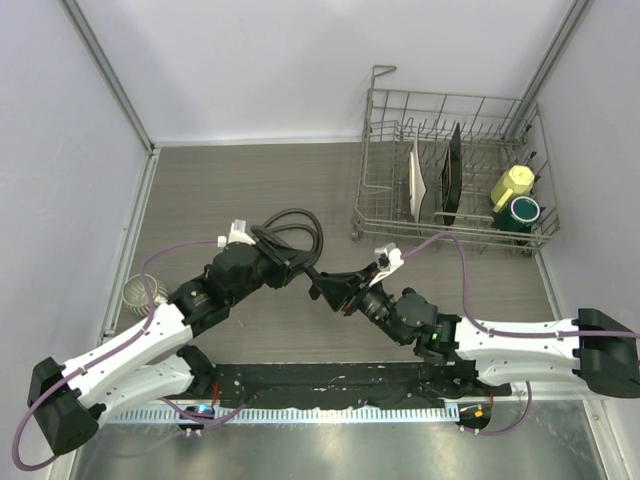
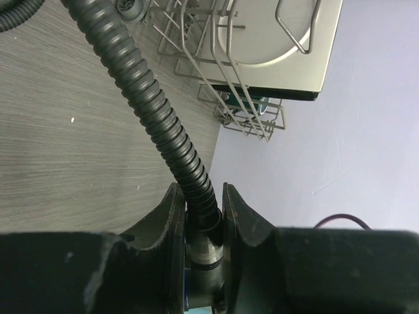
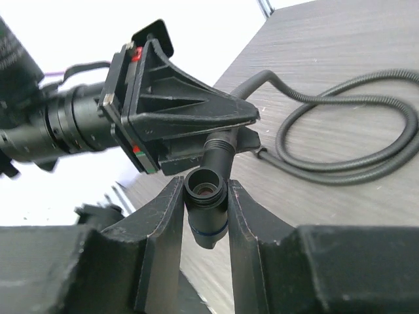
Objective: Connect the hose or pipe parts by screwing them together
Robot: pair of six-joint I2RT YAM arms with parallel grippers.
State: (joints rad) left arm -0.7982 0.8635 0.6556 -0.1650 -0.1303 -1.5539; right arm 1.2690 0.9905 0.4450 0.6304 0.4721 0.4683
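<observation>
The black corrugated hose [image 1: 298, 228] lies coiled on the wooden table behind the two grippers. One end of the hose [image 2: 157, 111] runs down between the left gripper's [image 2: 200, 196] fingers, which are shut on its smooth end connector [image 2: 204, 245]. My right gripper [image 3: 204, 190] is shut on the small black T-shaped fitting [image 3: 207, 208], whose open threaded port faces the camera. Its side branch points at the left gripper [image 3: 177, 118], which is right in front of it. From above, the left gripper [image 1: 303, 266] and right gripper [image 1: 326, 286] meet tip to tip at mid-table.
A wire dish rack [image 1: 380, 160] stands at the back right with plates, a yellow cup [image 1: 512, 183] and a teal cup [image 1: 522, 211]. A small wire object [image 1: 140, 292] sits at the left edge. Purple cables [image 1: 455, 250] loop off both arms.
</observation>
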